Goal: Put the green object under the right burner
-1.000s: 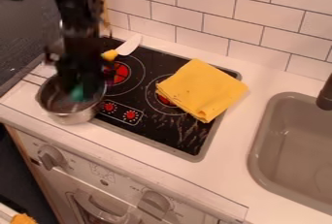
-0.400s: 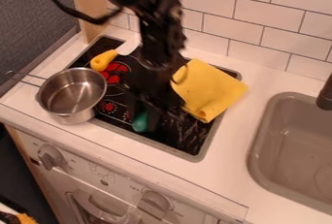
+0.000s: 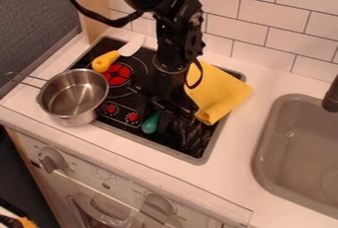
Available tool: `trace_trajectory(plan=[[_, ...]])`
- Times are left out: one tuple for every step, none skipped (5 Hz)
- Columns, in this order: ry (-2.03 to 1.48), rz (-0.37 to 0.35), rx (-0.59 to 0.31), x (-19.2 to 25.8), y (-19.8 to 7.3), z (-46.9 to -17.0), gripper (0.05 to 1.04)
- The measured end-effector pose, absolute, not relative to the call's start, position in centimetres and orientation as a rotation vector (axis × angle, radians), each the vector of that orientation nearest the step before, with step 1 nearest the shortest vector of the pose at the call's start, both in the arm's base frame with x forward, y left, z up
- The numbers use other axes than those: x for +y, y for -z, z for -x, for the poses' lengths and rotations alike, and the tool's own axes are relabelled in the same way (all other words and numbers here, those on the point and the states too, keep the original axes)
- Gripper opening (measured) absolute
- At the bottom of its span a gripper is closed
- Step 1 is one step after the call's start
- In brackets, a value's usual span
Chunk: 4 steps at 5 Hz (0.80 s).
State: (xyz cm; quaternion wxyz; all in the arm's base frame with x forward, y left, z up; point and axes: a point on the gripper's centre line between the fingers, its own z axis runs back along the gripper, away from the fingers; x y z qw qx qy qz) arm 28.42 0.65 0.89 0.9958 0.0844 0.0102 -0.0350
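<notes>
1. Camera view: tool [image 3: 155,117] hangs low over the near part of the cooktop [image 3: 177,147], fingers on either side of the green object [image 3: 150,123]. Reads as grasped, lightly clamped near the upper end; rounded end pokes out towards the front edge.
2. Key relation: object directly between the fingertips, at the foot of the single black arm [image 3: 178,34]. Its long axis slants, upper end leaning right in view, rounded end down and a little left.
3. Object sits just right of the red dials [image 3: 133,117]. Whether it touches the glass, cannot tell.
4. Right burner, by my reckoning, lies beyond the object, beneath the arm and yellow cloth [image 3: 223,94]. "Under" taken as the near side: placing looks almost done.
5. Next, likely: settle the object flat, part the fingers, lift straight up. Risk: rounded end rolling towards the dials, or a finger dragging it.
6. Around: metal pot [image 3: 69,119] left, partly on the white worktop [image 3: 243,153]; yellow-handled knife [image 3: 105,61] behind; sink [image 3: 259,165] well apart, right.
</notes>
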Motion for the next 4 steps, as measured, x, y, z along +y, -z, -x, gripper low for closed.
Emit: trace_trajectory(plan=[[0.066, -0.158, 0.018, 0.5, -1.5, -28.3, 0.844], [0.033, -0.13, -0.054, 1.0, -4.1, -28.8, 1.003], [0.018, -0.083, -0.097, 0.8, -6.1, -28.8, 1.002], [0.052, -0.055, -0.112, 0.4, -7.2, -29.5, 1.0]])
